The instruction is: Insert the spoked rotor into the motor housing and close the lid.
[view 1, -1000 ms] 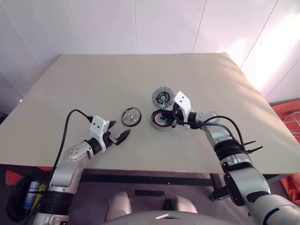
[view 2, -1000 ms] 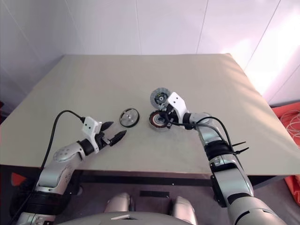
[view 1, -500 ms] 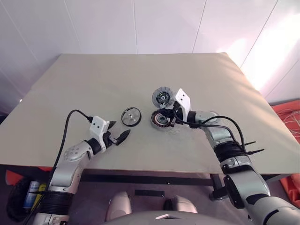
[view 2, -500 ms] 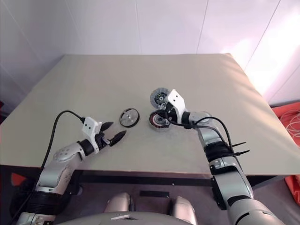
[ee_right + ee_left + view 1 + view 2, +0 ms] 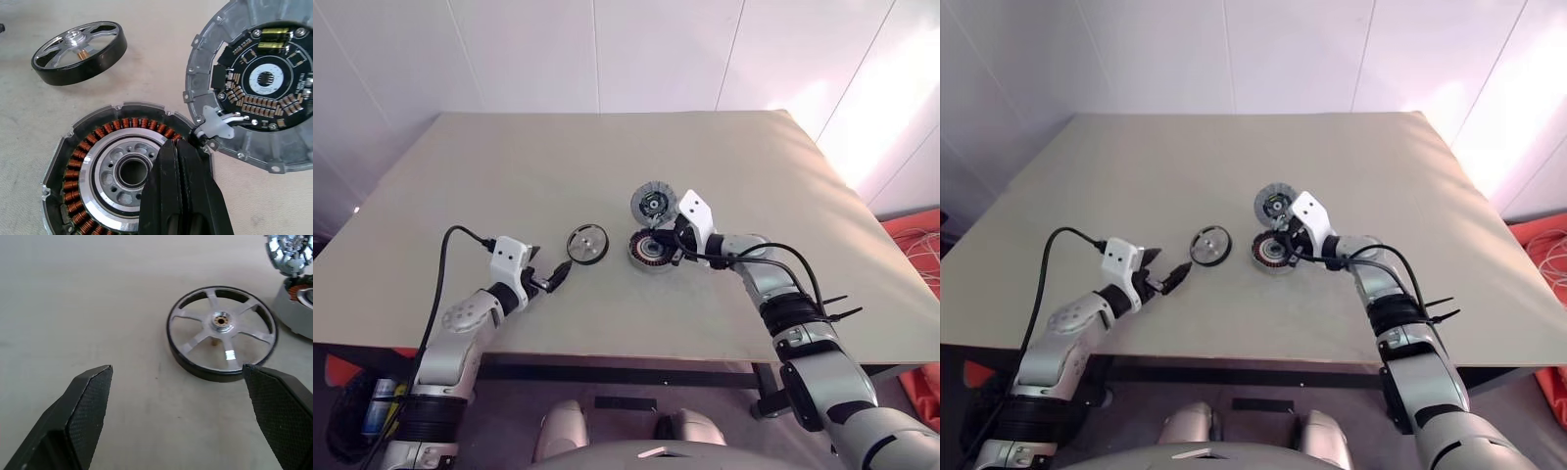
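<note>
Since a second ago the left gripper [image 5: 555,277] has moved left, back a little from the rotor [image 5: 587,244], and now hangs just short of it with its fingers [image 5: 88,404] spread wide and nothing held. Lying flat on the table [image 5: 509,176], the rotor sits just beside the housing [image 5: 650,251], spoked face up. Over the housing's copper windings the right gripper [image 5: 180,161] rests with fingers pressed together, and the lid [image 5: 653,204] stands open at the housing's far edge.

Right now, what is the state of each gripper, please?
Left gripper: open, holding nothing, just short of the spoked rotor.
Right gripper: shut, fingertips at the motor housing rim.
</note>
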`<state>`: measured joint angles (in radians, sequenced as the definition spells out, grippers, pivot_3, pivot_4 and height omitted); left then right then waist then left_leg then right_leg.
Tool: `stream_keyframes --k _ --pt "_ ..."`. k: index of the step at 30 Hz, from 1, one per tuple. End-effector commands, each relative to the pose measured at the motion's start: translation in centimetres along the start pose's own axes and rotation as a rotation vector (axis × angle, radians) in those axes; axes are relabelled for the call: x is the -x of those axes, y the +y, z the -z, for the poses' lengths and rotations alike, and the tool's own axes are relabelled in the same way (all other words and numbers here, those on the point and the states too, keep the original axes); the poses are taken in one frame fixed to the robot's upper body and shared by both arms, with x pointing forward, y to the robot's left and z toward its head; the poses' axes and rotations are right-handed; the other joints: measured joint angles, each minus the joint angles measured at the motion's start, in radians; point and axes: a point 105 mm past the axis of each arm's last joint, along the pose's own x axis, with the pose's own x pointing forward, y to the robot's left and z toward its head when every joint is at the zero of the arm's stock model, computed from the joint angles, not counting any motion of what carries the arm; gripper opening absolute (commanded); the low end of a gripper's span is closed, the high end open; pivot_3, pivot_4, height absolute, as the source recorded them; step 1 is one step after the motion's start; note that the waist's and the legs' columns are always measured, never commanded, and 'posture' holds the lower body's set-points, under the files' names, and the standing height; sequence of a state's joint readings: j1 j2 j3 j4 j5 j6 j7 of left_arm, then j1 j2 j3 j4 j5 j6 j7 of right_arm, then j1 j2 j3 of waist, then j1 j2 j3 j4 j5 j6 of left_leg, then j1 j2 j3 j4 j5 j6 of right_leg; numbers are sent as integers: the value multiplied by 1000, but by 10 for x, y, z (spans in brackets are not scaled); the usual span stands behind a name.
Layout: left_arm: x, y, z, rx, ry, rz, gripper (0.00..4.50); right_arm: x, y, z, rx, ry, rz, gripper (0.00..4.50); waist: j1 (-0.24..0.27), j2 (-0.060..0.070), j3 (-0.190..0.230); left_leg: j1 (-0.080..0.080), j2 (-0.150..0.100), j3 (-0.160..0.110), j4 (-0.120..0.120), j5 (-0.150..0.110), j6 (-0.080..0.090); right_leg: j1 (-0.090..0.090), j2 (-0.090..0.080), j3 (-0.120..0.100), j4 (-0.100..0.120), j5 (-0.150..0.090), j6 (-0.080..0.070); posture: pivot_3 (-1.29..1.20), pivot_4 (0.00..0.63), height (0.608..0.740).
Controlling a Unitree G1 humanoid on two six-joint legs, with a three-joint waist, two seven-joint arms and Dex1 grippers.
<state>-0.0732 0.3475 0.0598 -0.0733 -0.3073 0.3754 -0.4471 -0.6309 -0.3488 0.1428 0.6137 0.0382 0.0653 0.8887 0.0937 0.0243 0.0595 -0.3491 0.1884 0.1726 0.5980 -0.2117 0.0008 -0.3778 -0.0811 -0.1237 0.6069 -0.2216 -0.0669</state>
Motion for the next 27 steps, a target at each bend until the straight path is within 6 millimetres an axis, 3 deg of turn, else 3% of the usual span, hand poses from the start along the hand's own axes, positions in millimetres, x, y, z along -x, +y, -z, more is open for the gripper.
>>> stream_keyframes --k 1,5,13,16,20,27 --pt "-2 9 -14 87 -7 -56 4500 6 -12 -34 65 -89 26 30 0 0 0 0 0 0 0 0 0 0 0 0 0 0 0 0 0 740" --pt "-3 7 -22 278 -12 -11 4500 9 -12 -43 87 -113 19 30 1 0 0 0 0 0 0 0 0 -1 0 0 0 1 -2 0 0 740" --pt "-10 23 -33 543 -62 -88 4500 12 -10 -50 100 -131 13 30 2 -1 1 -1 0 0 0 0 0 -1 0 0 0 1 -2 0 0 740" --pt "-12 27 -28 596 -28 -111 3850 13 -10 -51 101 -134 15 0 2 -1 1 -1 0 0 0 0 0 -2 0 0 0 1 -2 0 0 740" --pt "-13 27 -7 574 114 -149 2624 14 -12 -52 103 -136 22 0 2 -2 1 -2 0 0 0 0 1 -2 0 0 0 1 -1 0 0 740" --pt "-15 19 -4 577 134 -108 2624 15 -12 -49 101 -128 26 0 2 -2 1 -2 0 0 0 0 1 -2 0 0 0 0 0 0 0 740"
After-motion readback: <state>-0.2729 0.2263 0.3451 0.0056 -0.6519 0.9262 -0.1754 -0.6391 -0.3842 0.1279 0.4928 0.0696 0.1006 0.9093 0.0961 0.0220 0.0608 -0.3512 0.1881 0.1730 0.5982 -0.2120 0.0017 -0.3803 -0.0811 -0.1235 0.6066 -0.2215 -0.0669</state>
